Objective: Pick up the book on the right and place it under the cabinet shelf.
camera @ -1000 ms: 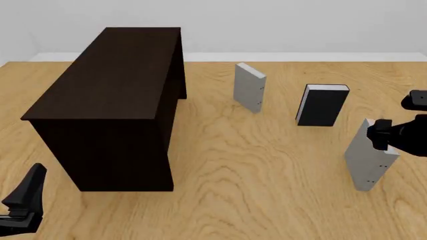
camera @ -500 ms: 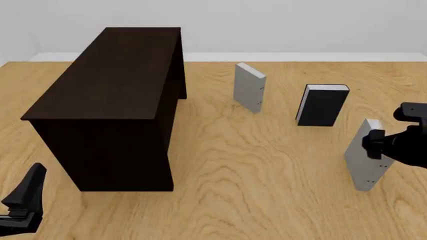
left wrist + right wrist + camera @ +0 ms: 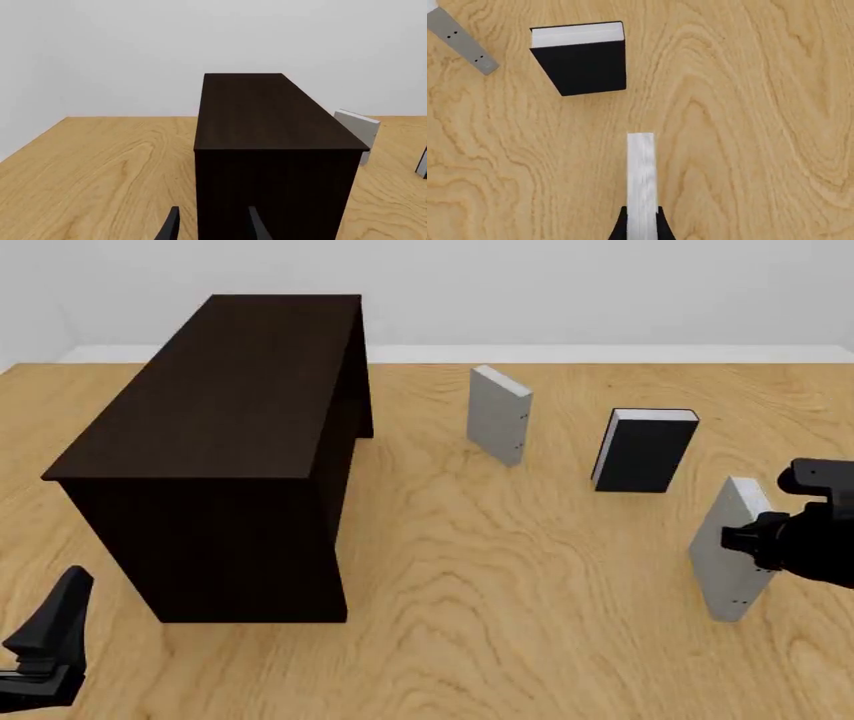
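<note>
Item: plain light grey hardcover book (image 3: 729, 558) with white page edge, upright on the light wood-grain table (image 3: 534, 570) at its right side, well apart from the cabinet.

Right gripper (image 3: 641, 227): black fingers set narrow against both covers of the book, clamping it from above.

Large boxy, very dark brown wooden cabinet (image 3: 227, 440): stands at the left, flat top.

Second grey book (image 3: 499, 414): upright, beyond the middle.

Black-covered book (image 3: 646, 448): upright, between the two grey ones.

Left gripper (image 3: 209, 227): low at the near left corner, fingers parted, holding nothing.
</note>
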### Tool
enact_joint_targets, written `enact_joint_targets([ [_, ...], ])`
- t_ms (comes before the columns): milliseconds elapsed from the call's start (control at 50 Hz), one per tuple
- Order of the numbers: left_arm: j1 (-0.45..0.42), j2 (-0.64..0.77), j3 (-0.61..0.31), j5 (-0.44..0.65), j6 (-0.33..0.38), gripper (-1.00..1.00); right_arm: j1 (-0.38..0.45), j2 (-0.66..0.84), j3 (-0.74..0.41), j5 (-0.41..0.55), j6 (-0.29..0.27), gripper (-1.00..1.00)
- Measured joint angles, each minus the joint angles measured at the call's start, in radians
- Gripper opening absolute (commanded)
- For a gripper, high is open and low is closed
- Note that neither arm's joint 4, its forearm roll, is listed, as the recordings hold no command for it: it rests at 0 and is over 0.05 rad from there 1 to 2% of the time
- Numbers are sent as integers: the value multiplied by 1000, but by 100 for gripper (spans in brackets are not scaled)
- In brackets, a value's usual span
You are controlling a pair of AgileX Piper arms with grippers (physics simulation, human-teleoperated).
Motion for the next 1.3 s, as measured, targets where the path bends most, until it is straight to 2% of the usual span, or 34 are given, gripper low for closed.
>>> enact_joint_targets([
  [260,-1,-1,0,-1,0,100,2,1,12,-15,-8,-100],
  [560,-1,-2,0,-2,0,100,16,-77,-22,80,-9,-100],
  [720,-1,-2,0,-1,0,100,45,-129,-47,116,20,-100],
  [1000,-1,-2,0,3,0,100,130,-222,-64,114,143,-100],
  [1160,-1,-2,1,3,0,100,191,-253,-28,33,247,-100],
  [1300,-1,-2,1,4,0,100,253,-267,20,-75,346,-100],
])
